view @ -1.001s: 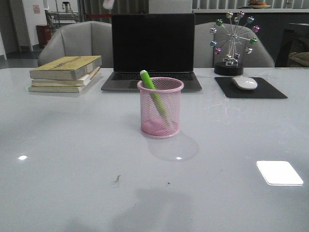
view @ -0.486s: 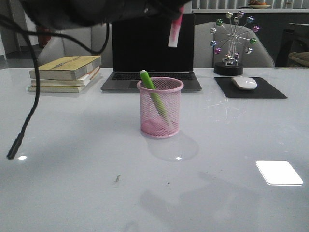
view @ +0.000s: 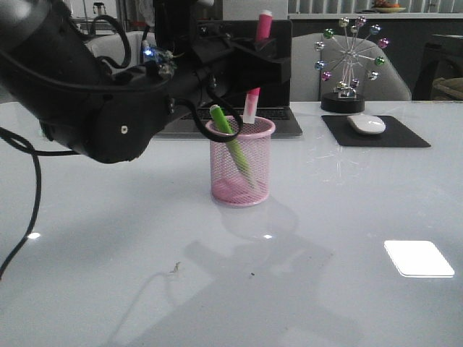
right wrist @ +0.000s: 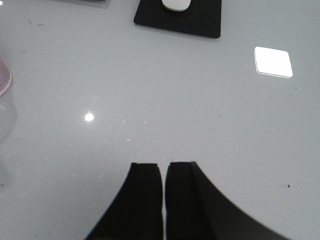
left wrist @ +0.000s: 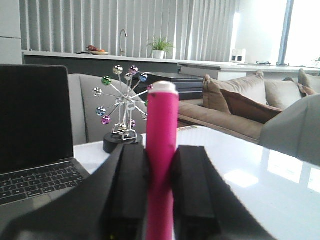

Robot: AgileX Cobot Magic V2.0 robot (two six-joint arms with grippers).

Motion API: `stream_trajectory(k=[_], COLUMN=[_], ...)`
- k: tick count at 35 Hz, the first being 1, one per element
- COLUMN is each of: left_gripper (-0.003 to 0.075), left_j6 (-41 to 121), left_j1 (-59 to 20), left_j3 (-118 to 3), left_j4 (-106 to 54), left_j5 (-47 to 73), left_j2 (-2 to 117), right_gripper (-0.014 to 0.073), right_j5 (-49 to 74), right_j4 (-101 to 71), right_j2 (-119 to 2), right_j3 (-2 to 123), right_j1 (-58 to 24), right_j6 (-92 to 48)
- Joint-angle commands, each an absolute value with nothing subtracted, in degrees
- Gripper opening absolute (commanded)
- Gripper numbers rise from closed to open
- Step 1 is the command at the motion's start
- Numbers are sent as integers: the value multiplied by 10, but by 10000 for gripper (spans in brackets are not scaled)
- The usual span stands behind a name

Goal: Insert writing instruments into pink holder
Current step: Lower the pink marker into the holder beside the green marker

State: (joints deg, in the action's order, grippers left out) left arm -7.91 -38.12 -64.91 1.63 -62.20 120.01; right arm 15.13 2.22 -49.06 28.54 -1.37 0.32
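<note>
A: Nearest? Right gripper, fingers nearly together, nothing between, over bare table.

B: Then cup mid-table, green pen leaning inside.

A: Above its rim, pink pen upright, clamped in left gripper.

B: Behind: laptop.

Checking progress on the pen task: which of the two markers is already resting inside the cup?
The lime green marker, leaning inside the pink holder. The pink marker is clamped in the left gripper above the rim.
</note>
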Motion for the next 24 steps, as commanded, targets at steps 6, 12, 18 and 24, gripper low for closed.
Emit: stream_trajectory(k=[6,12,18,24], left_gripper=[104,104,141,330], left_j6=[-89,-89,-89,-89], left_j1=[-371,-371,-371,-371], left_j3=[-663,-663,-663,-663], left_j4=[17,17,17,17], left_j5=[-679,-677,-661,-625], left_j2=[1177,1177,1177,1177], right_gripper=[197,197,197,197], right_j5=[112,112,112,112], right_j4=[26,26,26,26], right_j2=[-485,-485,-485,-485], right_j3=[301,301,301,301], right_j1=[-10,-10,-10,-10], right_j6=[5,5,5,5])
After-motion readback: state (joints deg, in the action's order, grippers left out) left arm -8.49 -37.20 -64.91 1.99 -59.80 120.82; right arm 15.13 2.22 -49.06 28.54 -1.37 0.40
